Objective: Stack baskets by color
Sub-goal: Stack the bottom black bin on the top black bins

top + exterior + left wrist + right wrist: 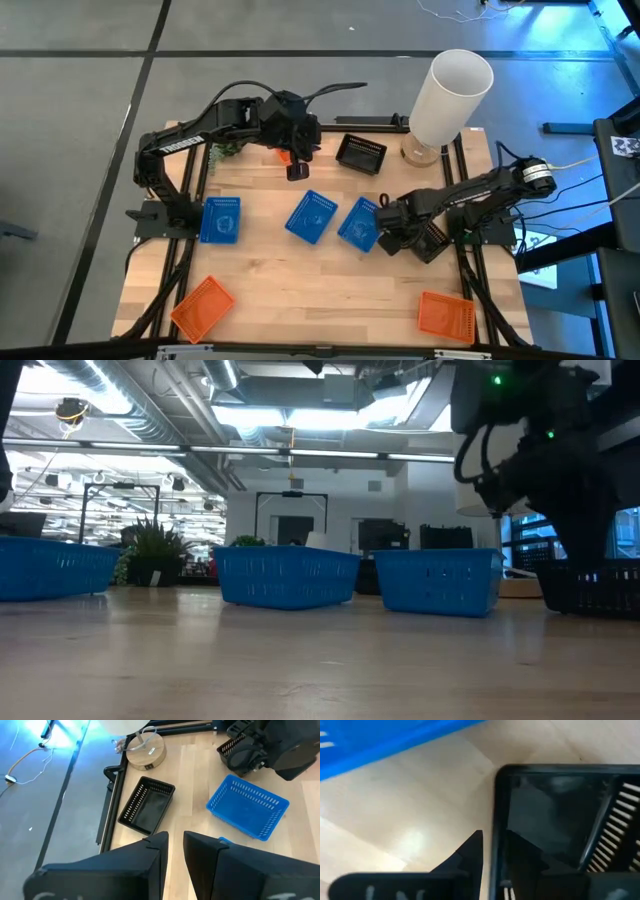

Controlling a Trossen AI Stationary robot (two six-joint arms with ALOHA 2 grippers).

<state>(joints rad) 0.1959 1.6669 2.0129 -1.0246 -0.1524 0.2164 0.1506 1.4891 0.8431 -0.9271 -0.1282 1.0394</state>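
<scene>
1. Three blue baskets [220, 220], [311, 216], [359, 223] lay in a row across the middle.
2. Two orange baskets [202, 306], [445, 316] sat at the near corners.
3. One black basket [361, 153] lay far; my right fingers straddled another black basket's [560, 820] wall.

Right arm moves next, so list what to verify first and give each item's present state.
1. Right tool at black basket: ok, it is at the rim.
2. Firm grip on that basket: cannot tell.
3. Second black basket free to stack into: ok, it is empty and nothing covers it.
4. Left tool empty: ok, open with nothing between.
5. Left tool clear of the second black basket: ok, it hovers well above it.
6. Blue basket clear of the right tool: not ok, it lies close beside.
</scene>
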